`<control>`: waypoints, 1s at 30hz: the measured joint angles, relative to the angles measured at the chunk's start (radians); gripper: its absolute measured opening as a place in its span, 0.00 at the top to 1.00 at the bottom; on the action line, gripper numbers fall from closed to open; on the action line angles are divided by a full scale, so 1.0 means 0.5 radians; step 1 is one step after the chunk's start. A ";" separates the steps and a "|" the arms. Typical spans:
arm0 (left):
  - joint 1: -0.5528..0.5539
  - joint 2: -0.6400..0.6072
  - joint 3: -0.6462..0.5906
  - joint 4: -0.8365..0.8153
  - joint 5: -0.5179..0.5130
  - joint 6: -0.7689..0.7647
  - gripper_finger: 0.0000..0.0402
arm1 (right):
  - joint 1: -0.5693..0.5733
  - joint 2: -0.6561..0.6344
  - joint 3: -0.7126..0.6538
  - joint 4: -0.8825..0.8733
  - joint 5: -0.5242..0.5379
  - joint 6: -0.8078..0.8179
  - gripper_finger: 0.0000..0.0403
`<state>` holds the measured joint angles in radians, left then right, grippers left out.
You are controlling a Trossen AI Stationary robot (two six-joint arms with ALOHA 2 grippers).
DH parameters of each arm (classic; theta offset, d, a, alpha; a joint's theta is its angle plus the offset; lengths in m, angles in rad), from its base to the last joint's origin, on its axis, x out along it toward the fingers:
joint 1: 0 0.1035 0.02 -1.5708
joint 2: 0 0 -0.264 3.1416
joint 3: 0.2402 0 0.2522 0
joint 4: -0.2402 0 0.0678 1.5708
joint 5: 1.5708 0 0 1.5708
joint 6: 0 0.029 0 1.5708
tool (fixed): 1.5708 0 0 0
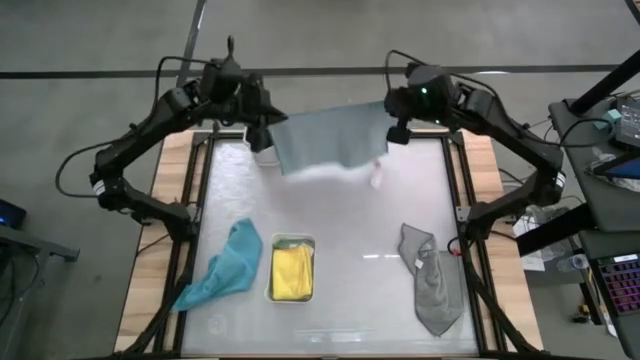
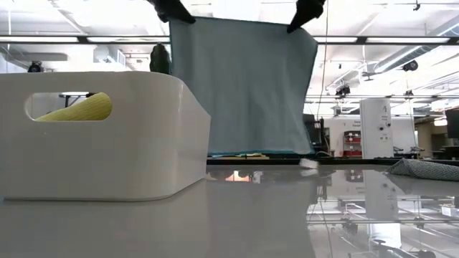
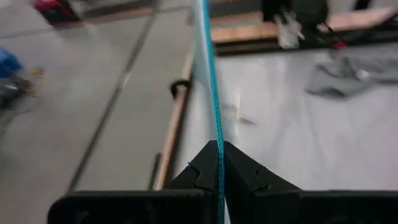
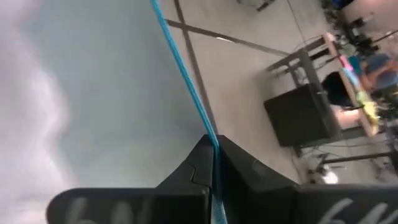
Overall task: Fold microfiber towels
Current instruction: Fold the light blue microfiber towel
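Glossy white table (image 1: 350, 300) beneath workshop ceiling lights (image 2: 401, 39).

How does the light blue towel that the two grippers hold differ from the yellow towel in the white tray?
The light blue towel hangs spread flat above the table, while the yellow towel lies folded small in the white tray. The blue one is pinched at its upper corners by the left gripper and right gripper, both shut; nothing holds the yellow one. Spread out, the blue one looks much larger. Both are soft cloths.
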<state>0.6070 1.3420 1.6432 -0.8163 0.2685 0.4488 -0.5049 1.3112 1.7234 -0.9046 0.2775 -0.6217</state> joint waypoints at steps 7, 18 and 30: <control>-0.089 -0.008 -0.084 -0.284 0.216 0.042 1.00 | 0.076 -0.086 -0.093 -0.360 -0.386 0.370 0.98; -0.591 -0.032 -0.661 -0.325 0.232 -0.315 1.00 | 0.562 -0.162 -0.804 -0.453 -0.891 1.038 0.98; -0.810 -0.030 -1.213 0.164 0.197 -0.623 1.00 | 0.861 -0.061 -1.402 -0.041 -0.992 1.572 0.98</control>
<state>0.2018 1.3270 1.0365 -0.7344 0.3669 0.1373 -0.0742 1.2807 1.0225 -0.9249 -0.2184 0.1643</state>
